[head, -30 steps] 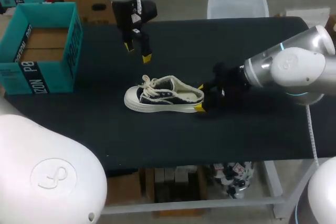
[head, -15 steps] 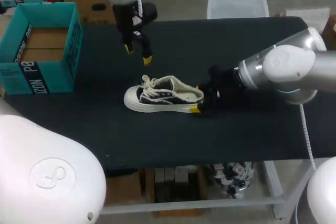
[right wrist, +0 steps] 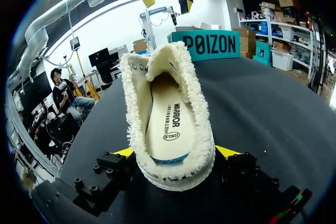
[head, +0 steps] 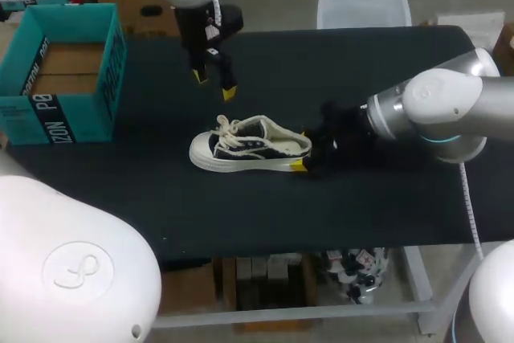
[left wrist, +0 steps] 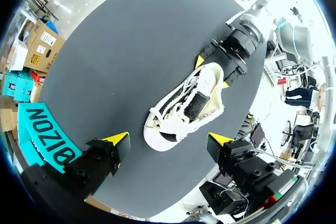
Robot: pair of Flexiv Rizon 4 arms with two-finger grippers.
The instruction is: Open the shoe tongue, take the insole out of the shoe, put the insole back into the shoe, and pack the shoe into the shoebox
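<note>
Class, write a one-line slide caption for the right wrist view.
Right gripper at the heel of the shoe, insole inside, teal box beyond.

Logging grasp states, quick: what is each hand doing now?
Left hand: open, empty.
Right hand: at the shoe's heel; grip cannot be told.

Item 1: shoe (left wrist: pixel 184 109), dark with white laces, upright on the dark surface (left wrist: pixel 121 51), well in from its edges. It lies ahead of my left pincer (left wrist: pixel 168 139), whose yellow tips are spread wide and touch nothing.
Item 2: my right pincer (left wrist: pixel 212 73), its tips pressed against both sides of the heel.
Item 3: teal shoebox (left wrist: pixel 46 136), at the surface's edge.
</note>
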